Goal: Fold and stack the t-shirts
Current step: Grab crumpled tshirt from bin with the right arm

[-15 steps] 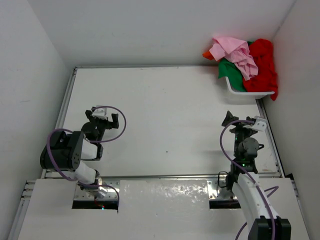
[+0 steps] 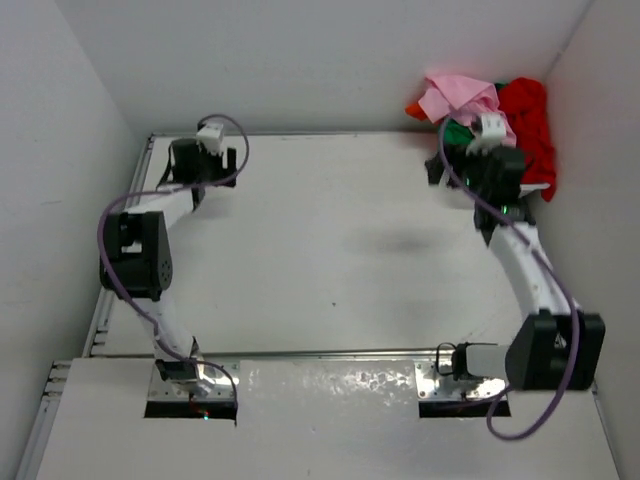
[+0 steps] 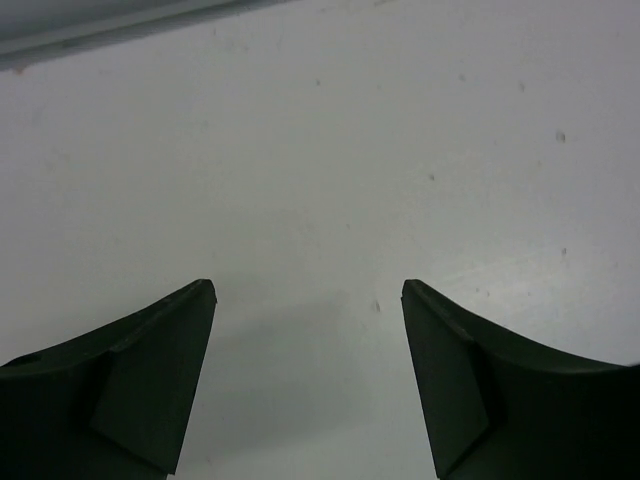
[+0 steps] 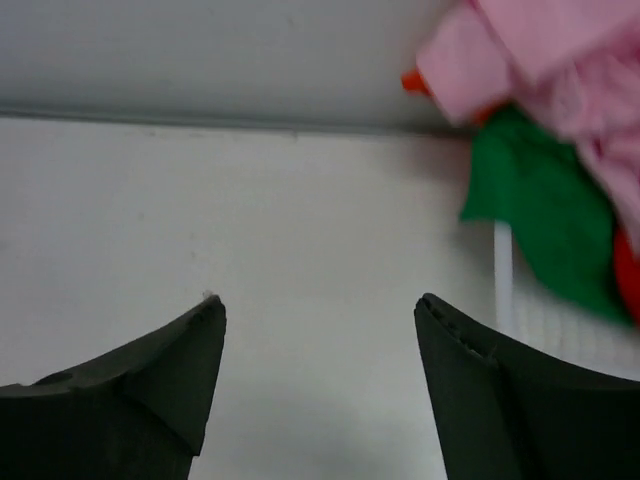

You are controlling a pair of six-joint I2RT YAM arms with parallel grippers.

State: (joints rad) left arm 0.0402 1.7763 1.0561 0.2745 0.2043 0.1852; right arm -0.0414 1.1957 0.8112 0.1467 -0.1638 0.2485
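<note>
- Right gripper [image 4: 320, 300] is hanging at the far right of the table, just left of the basket. Its jaws are standing wide apart with nothing between them, and bare tabletop is showing under them, with the basket and t-shirts to the right. Its arm is stretching forward along the right side.
- Left gripper [image 3: 308, 290] is hovering over the far left corner with its arm reaching out the same way. Its jaws are also spread and gripping nothing, and a soft shadow is falling on the surface below.
- White table [image 2: 330, 220] is lying bare across its middle, with grey walls closing in around it.
- White mesh basket [image 4: 503, 280] is sitting in the far right corner against the wall, holding all four t-shirts in one crumpled heap. None of them is folded.
- Red t-shirt [image 2: 530, 120] is bulging up on the right side of the heap and spilling down over the basket's outer edge.
- Pink t-shirt [image 2: 455, 95] is lying on top, draping towards the left.
- Green t-shirt [image 4: 540, 220] is hanging beneath the pink one, drooping over the basket's near-left rim, close to the right gripper.
- Orange t-shirt [image 2: 413, 107] is peeking out as a small scrap at the far left of the pile, under the pink cloth.
</note>
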